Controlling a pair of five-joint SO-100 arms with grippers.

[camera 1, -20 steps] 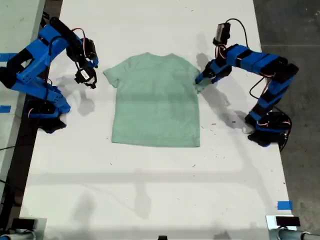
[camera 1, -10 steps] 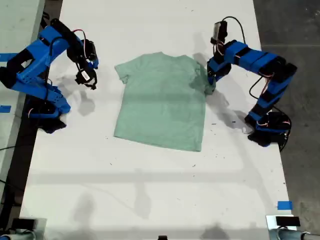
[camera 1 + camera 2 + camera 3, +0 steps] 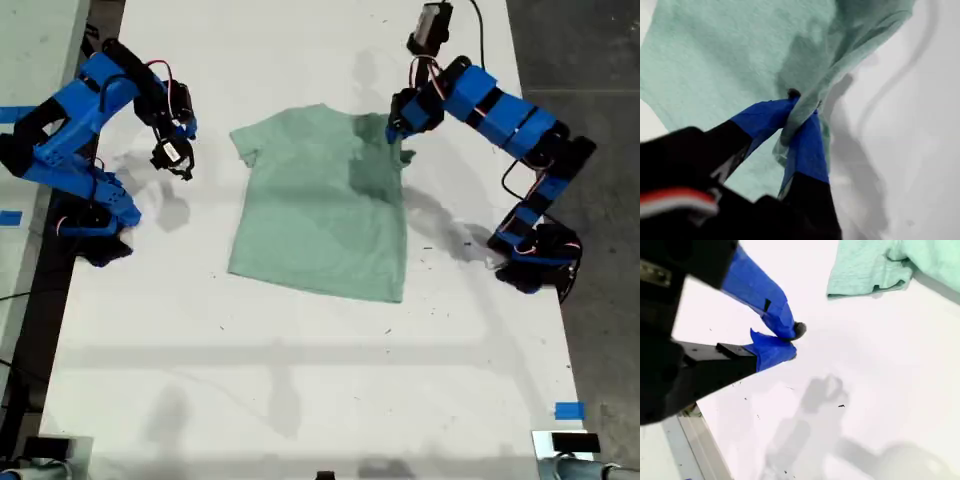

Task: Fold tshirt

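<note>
The tshirt (image 3: 320,205) sleeve is pinched in my first gripper (image 3: 800,117) jaws; we carry it across smoothly, my second gripper (image 3: 785,340) jaws pressed together, empty.

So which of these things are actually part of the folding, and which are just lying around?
Part of the job:
- pale mint-green short-sleeved t-shirt
- my first gripper, shut on its sleeve
- my second gripper, holding nothing
- white table

Lying about:
- blue tape scrap
</note>
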